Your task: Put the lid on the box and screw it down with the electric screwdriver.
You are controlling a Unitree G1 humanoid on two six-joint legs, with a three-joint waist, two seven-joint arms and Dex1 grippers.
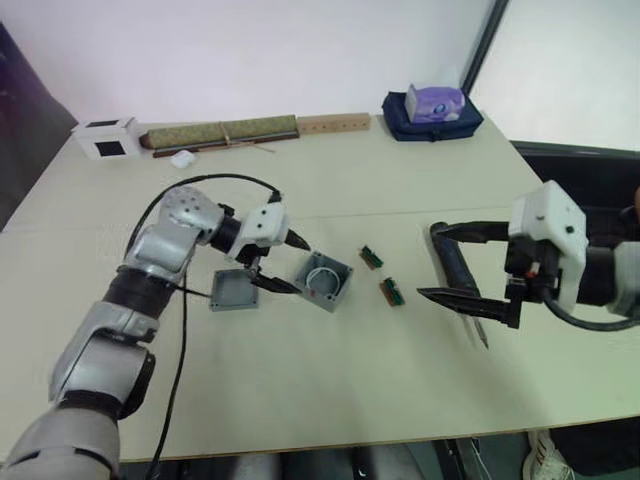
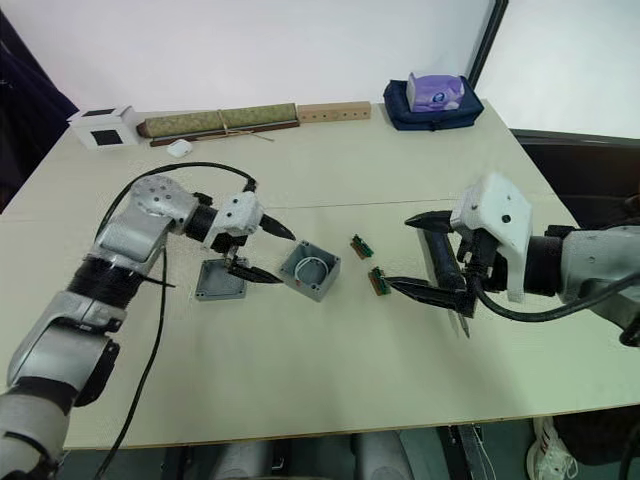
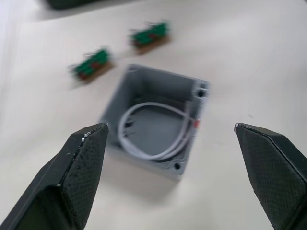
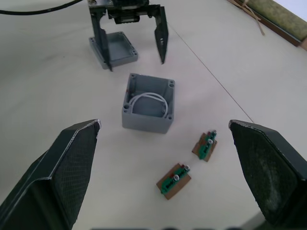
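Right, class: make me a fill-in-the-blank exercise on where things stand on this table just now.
1. The box stands open, and inside it lies a loop of white ____.
2. The lid lies on the table beside the box, under the ____ gripper.
3. Between the box and the right gripper lie ____ small green circuit boards.
4. Both grippers' fingers are ____.

Missing words: wire; left; two; open

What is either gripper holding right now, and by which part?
Nothing is held. The left gripper hangs open between the lid and the box; the right gripper is open too, with the electric screwdriver lying beneath it.
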